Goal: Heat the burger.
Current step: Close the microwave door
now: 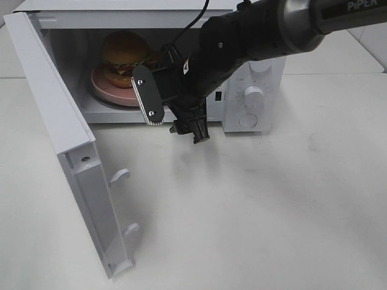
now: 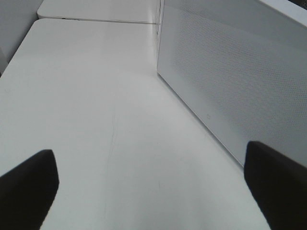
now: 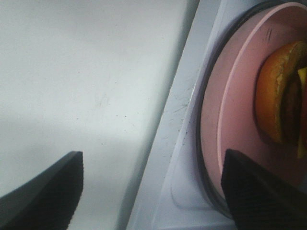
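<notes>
The burger [image 1: 125,51] sits on a round pink plate [image 1: 104,89] inside the open white microwave [image 1: 266,72]. My right gripper [image 1: 172,115] hovers at the front lip of the oven's cavity, just right of the plate, with its fingers apart and nothing between them. The right wrist view shows the same gripper [image 3: 153,191] open over the cavity's front edge, the pink plate [image 3: 240,120] and the burger's golden bun [image 3: 273,96] beyond one fingertip. My left gripper [image 2: 153,191] is open above bare table and is out of the exterior view.
The microwave door [image 1: 57,115] stands swung wide toward the front left, its latch hooks [image 1: 121,175] pointing inward. Two dials [image 1: 254,93] sit on the control panel at the right. A perforated white panel [image 2: 230,81] of the microwave lies close beside my left gripper.
</notes>
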You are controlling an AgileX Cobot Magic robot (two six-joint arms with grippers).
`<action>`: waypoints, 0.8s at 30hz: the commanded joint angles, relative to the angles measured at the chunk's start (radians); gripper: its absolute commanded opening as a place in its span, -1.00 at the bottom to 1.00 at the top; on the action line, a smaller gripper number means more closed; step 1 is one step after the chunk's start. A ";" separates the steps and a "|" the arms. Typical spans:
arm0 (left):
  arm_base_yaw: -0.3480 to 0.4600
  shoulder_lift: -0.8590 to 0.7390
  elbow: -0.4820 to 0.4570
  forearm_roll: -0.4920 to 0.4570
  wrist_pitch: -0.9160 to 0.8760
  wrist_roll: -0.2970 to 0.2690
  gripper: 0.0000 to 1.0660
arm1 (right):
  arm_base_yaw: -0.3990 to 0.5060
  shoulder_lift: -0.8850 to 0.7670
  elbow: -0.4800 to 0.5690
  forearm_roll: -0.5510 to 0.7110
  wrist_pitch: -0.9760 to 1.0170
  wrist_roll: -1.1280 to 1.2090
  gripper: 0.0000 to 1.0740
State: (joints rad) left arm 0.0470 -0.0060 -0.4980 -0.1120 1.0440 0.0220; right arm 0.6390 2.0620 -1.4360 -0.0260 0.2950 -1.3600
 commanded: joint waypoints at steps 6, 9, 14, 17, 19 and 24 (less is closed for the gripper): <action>-0.005 -0.026 0.003 -0.002 -0.010 -0.002 0.94 | 0.001 -0.155 0.179 0.010 -0.056 0.090 0.44; -0.005 -0.026 0.003 -0.002 -0.010 -0.002 0.94 | 0.001 -0.191 0.213 0.010 -0.059 0.106 0.44; -0.005 -0.026 0.003 -0.002 -0.010 -0.002 0.94 | 0.001 -0.291 0.305 0.010 -0.056 0.179 0.44; -0.005 -0.026 0.003 -0.002 -0.010 -0.002 0.94 | 0.001 -0.339 0.349 0.010 -0.056 0.232 0.44; -0.005 -0.026 0.003 -0.002 -0.010 -0.002 0.94 | 0.001 -0.375 0.383 0.010 -0.056 0.272 0.44; -0.005 -0.026 0.003 -0.002 -0.010 -0.002 0.94 | 0.001 -0.438 0.442 0.010 -0.052 0.310 0.42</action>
State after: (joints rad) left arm 0.0470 -0.0060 -0.4980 -0.1120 1.0440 0.0220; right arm 0.6390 1.6380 -1.0000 -0.0240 0.2430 -1.0650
